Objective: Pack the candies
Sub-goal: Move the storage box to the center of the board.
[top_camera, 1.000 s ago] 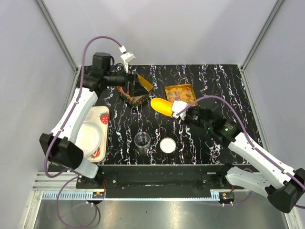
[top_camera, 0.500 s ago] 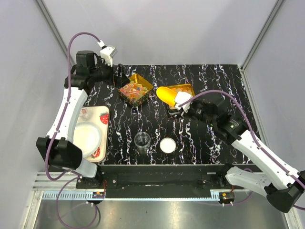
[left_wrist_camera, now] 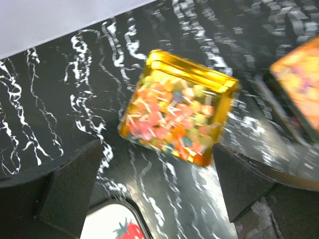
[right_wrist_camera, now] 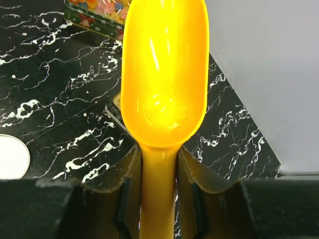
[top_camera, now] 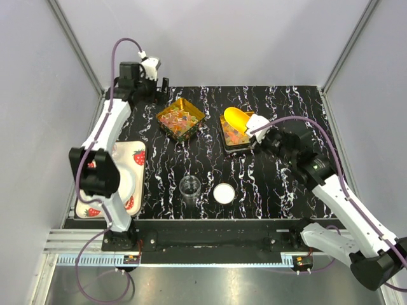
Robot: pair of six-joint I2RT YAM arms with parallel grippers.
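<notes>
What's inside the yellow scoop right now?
Nothing: the scoop bowl is bare, only glare on the plastic. Its handle is covered by the jaws of the right gripper, and the scoop hides the far part of the tin below it.

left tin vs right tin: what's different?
Left tin sits cornerwise to the table edge; right tin sits nearly square. The scoop, held by the right end effector, is over the right tin; nothing is over the left tin. Both are gold and hold candies.
</notes>
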